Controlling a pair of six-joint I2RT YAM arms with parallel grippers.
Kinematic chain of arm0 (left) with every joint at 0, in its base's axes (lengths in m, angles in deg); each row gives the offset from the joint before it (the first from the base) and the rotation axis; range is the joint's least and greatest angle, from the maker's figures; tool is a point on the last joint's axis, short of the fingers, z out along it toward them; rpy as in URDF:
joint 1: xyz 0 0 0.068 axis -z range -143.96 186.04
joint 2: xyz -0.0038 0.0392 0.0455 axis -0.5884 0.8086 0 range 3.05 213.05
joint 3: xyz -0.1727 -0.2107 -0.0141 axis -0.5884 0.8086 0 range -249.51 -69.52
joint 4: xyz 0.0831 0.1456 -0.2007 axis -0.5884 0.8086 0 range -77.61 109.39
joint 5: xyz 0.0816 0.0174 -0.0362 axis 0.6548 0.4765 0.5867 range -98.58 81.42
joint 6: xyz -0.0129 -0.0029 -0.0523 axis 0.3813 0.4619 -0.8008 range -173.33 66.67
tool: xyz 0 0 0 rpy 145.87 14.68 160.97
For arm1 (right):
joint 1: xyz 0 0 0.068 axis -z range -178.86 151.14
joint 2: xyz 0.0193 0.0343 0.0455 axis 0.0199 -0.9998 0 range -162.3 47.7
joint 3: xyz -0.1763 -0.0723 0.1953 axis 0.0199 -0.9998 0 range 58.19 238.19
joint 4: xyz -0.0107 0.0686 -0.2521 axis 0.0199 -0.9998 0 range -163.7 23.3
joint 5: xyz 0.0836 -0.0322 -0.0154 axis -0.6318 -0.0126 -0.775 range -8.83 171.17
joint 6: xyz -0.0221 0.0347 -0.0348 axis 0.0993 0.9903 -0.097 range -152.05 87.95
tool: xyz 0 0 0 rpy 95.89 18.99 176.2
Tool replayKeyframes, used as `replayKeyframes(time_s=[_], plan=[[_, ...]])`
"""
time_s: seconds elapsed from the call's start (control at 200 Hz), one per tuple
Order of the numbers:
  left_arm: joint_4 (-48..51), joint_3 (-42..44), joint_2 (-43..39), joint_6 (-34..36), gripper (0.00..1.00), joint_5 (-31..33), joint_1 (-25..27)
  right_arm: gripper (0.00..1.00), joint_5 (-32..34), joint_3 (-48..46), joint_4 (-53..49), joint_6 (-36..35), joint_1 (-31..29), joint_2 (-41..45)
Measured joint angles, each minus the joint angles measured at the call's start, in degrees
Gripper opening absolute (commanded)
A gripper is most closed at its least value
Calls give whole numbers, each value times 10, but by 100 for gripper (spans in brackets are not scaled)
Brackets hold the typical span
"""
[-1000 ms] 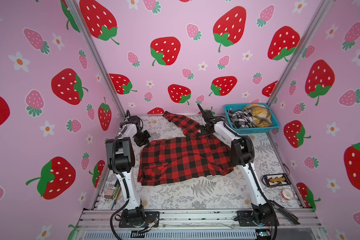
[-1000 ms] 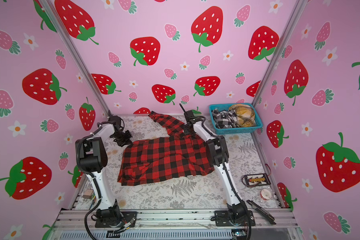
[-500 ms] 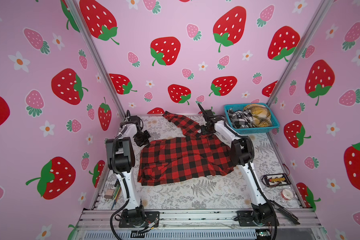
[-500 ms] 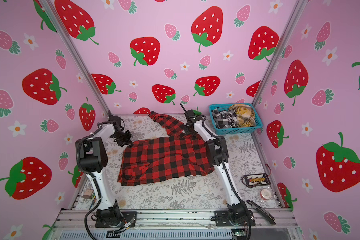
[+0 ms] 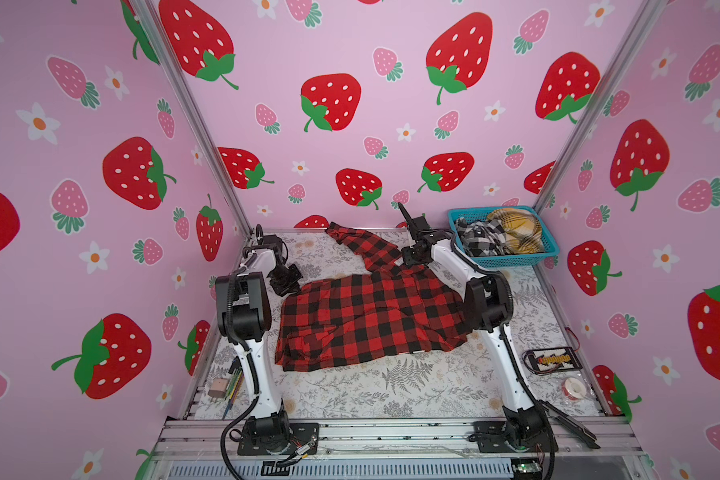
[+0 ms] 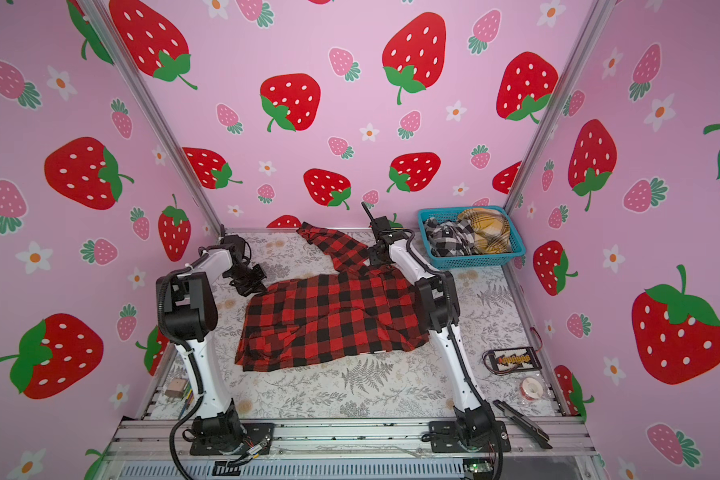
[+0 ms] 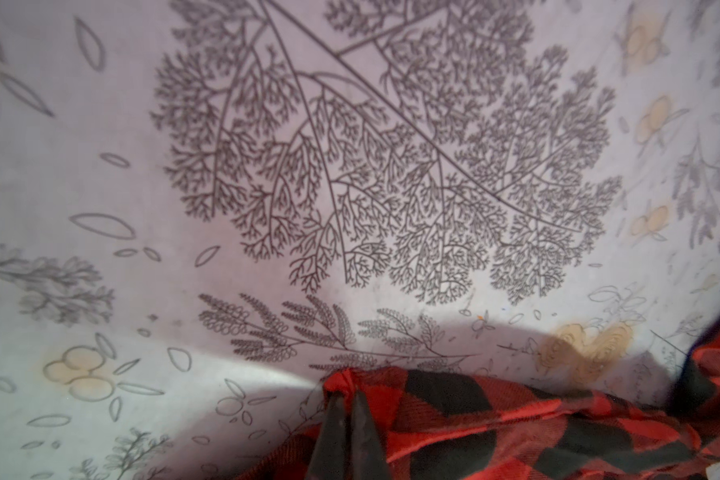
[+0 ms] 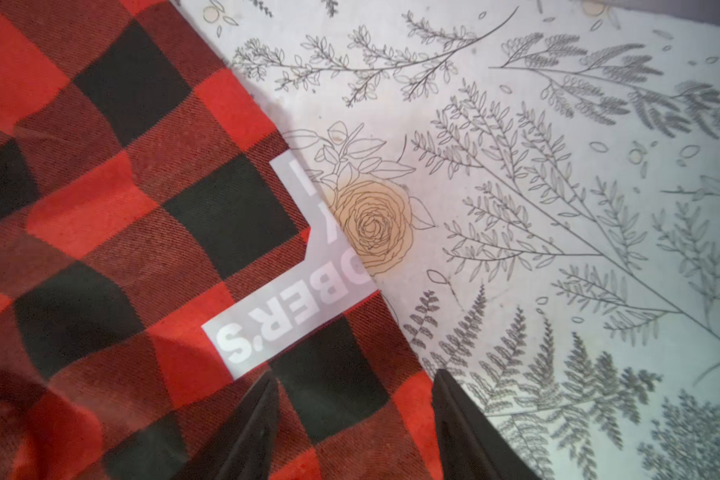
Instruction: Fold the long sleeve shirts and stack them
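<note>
A red-and-black buffalo check long sleeve shirt (image 5: 371, 320) (image 6: 333, 324) lies spread on the floral table cloth, one sleeve running toward the back wall. My left gripper (image 5: 285, 286) (image 6: 252, 286) sits at the shirt's left back corner. In the left wrist view it (image 7: 348, 392) is shut on a pinched fold of that plaid cloth (image 7: 474, 415). My right gripper (image 5: 410, 259) (image 6: 377, 259) hangs over the shirt's right back edge. In the right wrist view it (image 8: 356, 374) is open, fingers straddling the hem of the shirt (image 8: 121, 208) near a pale band with white letters (image 8: 292, 320).
A blue basket (image 5: 512, 259) (image 6: 474, 262) at the back right holds a black-and-white plaid garment (image 5: 476, 241) and a yellow plaid one (image 5: 516, 228). A small black device (image 5: 551, 359), a tape roll (image 5: 572, 384) and a dark tool (image 5: 570, 422) lie along the right edge.
My right gripper's jaws have spread apart over the shirt's edge. The left gripper and the shirt have stayed put.
</note>
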Motion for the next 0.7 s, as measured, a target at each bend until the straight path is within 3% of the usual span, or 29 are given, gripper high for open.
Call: replayKeyframes(time_s=[0.215,0.27,0.415,0.695], plan=[[1,-3,0,0,0,0,0,52,0,9,8,-4,3,-26],[1,-3,0,0,0,0,0,45,0,9,8,-6,3,-26],[2,-11,4,1,0,0,0,40,0,9,11,-15,4,-27],[2,-12,7,3,0,0,0,15,-1,9,18,-30,2,-29]])
